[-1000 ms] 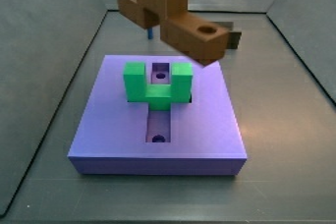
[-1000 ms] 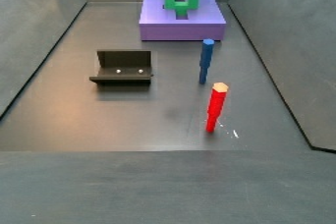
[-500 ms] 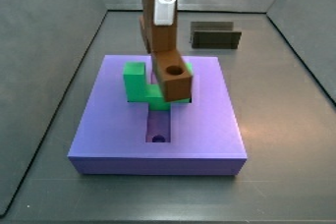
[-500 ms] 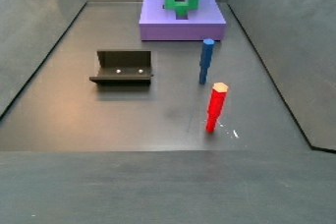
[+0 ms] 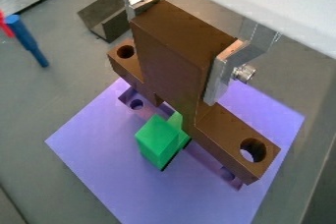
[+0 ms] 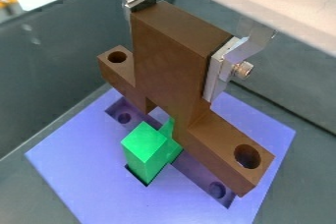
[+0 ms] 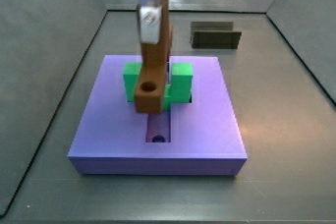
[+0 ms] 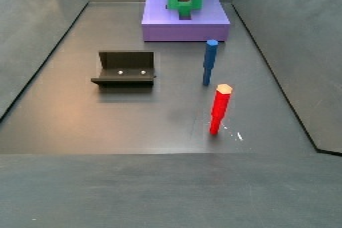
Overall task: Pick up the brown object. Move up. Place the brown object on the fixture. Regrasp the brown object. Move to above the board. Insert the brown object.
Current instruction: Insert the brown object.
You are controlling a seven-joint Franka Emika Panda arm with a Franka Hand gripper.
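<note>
Brown object (image 7: 152,71) gripped by the hand (image 5: 187,33), above the board (image 7: 210,120).

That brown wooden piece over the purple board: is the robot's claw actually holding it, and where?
Yes. The gripper clamps the brown T-shaped object by its upright block, silver fingers on opposite faces, above the lavender board.

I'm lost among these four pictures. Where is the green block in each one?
Wrist view: green block under the brown object, on the board.
Wrist view: again under it.
Side view: mid-board, behind the brown object.
Side view: far end, on the board.
Shared landmark: the gripper holding the brown object.
</note>
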